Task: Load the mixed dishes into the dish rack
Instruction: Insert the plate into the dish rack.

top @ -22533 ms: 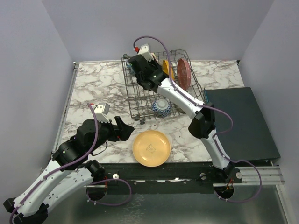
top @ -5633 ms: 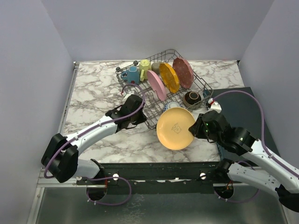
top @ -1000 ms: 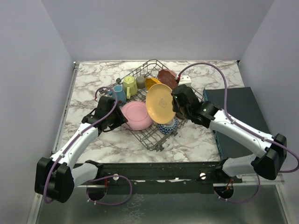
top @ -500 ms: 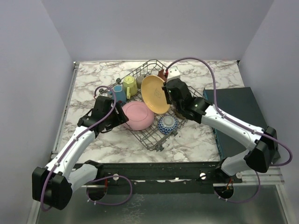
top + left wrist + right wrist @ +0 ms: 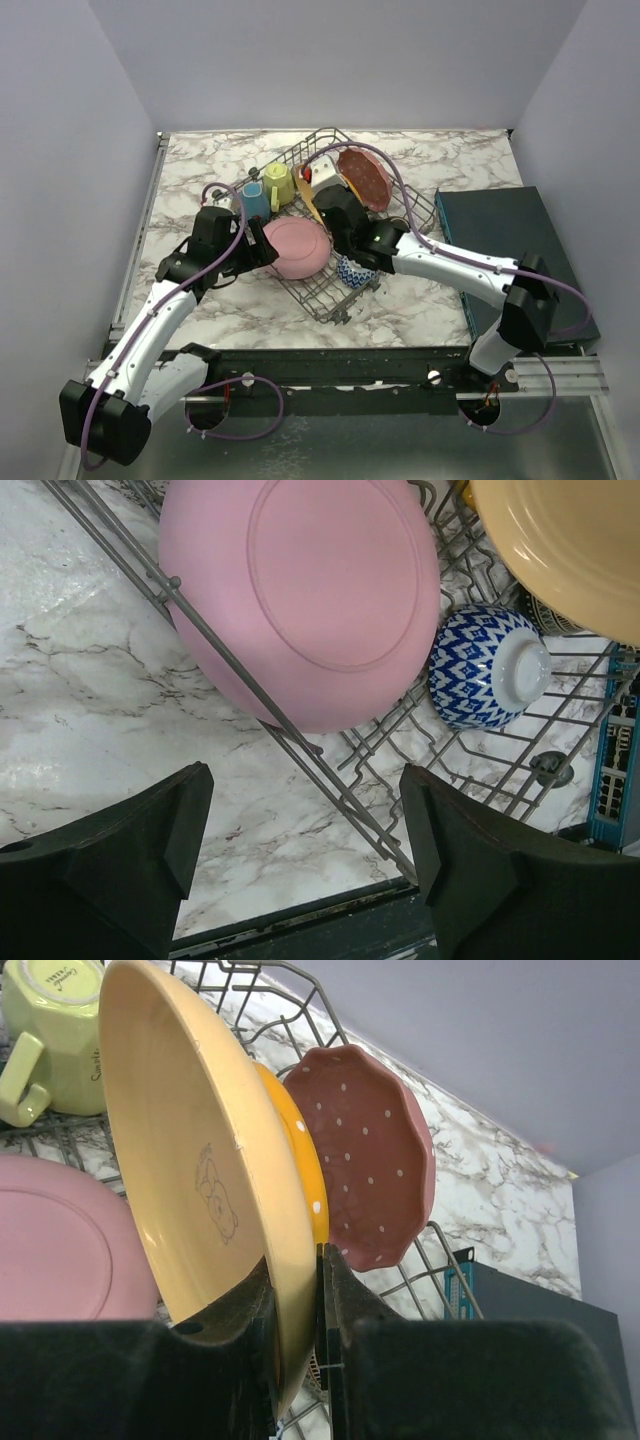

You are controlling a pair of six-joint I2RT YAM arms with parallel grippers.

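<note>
The grey wire dish rack [image 5: 312,292] sits turned at an angle in the table's middle. In it are a blue mug [image 5: 254,200], a pale yellow mug [image 5: 278,183], a leaning pink plate [image 5: 297,249], a dark red plate [image 5: 363,178] and a blue-white bowl [image 5: 352,271]. My right gripper [image 5: 297,1300] is shut on the rim of a pale yellow plate [image 5: 190,1160]. It holds the plate on edge between the pink plate [image 5: 60,1250] and the orange-yellow plate [image 5: 296,1175]. My left gripper [image 5: 305,880] is open and empty over the rack's near-left rim [image 5: 300,750], left of the pink plate [image 5: 300,590].
A dark flat box [image 5: 515,250] lies at the table's right edge, right of the rack. The marble tabletop [image 5: 200,160] shows left of and behind the rack. The right arm [image 5: 440,262] reaches across the rack's right side.
My right gripper has carried the pale yellow plate into the rack and turned it on edge. The left gripper has moved down and left.
</note>
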